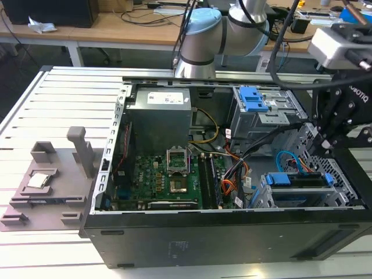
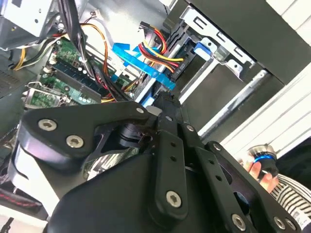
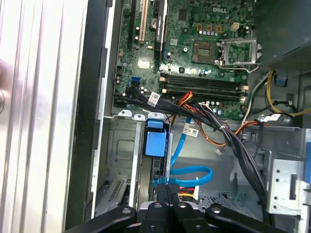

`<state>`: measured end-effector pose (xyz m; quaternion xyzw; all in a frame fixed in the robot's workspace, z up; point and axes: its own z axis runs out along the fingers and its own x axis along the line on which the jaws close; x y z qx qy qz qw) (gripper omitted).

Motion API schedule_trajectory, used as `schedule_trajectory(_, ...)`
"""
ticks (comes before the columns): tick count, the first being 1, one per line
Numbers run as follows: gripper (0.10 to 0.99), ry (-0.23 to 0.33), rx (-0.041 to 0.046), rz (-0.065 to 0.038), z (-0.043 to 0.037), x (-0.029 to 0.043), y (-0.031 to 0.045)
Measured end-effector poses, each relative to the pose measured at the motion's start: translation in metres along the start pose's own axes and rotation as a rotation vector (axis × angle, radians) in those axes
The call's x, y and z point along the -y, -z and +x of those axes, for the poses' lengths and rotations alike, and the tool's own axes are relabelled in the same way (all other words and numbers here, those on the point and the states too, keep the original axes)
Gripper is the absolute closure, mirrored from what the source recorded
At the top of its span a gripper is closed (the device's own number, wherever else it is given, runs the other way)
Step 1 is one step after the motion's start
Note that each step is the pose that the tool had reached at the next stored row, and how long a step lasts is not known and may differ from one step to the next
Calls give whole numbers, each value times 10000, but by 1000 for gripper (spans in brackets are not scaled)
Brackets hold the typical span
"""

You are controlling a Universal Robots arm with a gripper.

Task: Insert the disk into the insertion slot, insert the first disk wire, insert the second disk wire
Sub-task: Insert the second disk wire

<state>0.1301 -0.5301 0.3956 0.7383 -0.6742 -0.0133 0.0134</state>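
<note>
Gripper [image 3: 167, 190] of mine is hovering, fingers pinched on the blue cable's plug, pressing toward the disk [image 3: 155, 143] edge directly beneath

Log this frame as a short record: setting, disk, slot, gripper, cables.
setting: open computer case on a slatted table
disk: seated in the slot, blue carrier showing
slot: perforated metal cage, at the exterior view's right end of the case
gripper: gripper right at the disk's end, beside the blue cable
cables: blue cable looped by the disk; black, red and yellow bundle nearby
</note>
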Motion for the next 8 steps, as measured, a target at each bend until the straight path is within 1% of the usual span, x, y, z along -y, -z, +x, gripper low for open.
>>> schedule_trajectory(2, 980, 0, 4, 0, 0, -1, 15)
schedule_trajectory(8, 980, 0, 1, 0, 0, -1, 19)
